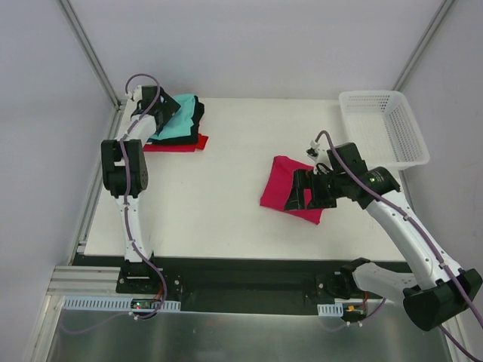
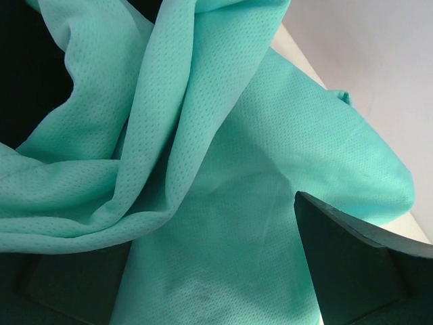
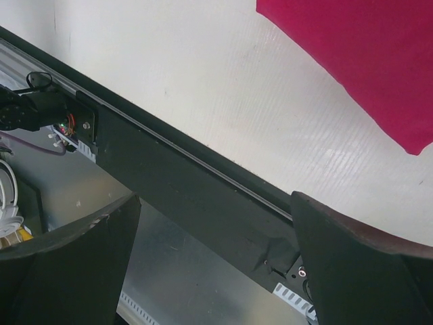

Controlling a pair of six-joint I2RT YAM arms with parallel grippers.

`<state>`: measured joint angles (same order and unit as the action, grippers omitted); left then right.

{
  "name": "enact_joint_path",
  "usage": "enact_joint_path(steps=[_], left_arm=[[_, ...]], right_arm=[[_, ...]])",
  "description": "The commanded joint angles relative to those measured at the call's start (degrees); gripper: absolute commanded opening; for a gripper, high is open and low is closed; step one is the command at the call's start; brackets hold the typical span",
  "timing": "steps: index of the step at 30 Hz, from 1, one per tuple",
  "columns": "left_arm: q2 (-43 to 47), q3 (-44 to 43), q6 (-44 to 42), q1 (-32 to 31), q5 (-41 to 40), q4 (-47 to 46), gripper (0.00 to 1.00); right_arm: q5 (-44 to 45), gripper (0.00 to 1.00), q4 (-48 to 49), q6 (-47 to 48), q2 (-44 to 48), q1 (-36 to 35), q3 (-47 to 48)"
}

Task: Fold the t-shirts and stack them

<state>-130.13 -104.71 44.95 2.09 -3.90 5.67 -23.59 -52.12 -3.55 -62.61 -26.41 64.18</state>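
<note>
Three t-shirts [image 1: 179,125] stacked; crimson-pink t-shirt [image 1: 276,185] lies well apart.

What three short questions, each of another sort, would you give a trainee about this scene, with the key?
1. True or false: a t-shirt lies in the white basket.
2. Which t-shirt tops the stack at the far left? A) the teal t-shirt; B) a yellow one; C) a white one.
3. Fill the gap: the right arm's jaws, by the crimson-pink t-shirt, stand ___ and hold nothing.
Key: 1 false; 2 A; 3 open.
</note>
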Motion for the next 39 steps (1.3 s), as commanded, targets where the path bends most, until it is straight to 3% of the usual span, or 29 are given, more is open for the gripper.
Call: enact_joint_path(steps=[1,15,24,34,39], left_arm=[[1.27,5.38,1.37,-4.45,4.25,9.97,0.99],[6.46,11.46,-0.90,-10.61,4.25,10.06,0.99],[12.44,-1.09,-16.28,-9.38,-6.02,12.34,0.99],[7.35,-14.47,-25.43,-1.05,-9.90,12.17,0.99],[2.51,-15.97,-28.34,3.53,-9.72,12.08,0.99]], right_arm=[[-0.93,0.96,-2.73,0.30,2.66,-0.22,2.00],[-1.19,0.96,-3.34,-0.58,4.87,-0.22,1.30],[-1.45,0.96,-0.80,-0.84,3.38,-0.22,-1.25],[0.82,0.96,7.37,0.73,-8.65,-0.39,1.55],[4.61,0.96,9.40,3.29,-26.98,-0.22,11.73]])
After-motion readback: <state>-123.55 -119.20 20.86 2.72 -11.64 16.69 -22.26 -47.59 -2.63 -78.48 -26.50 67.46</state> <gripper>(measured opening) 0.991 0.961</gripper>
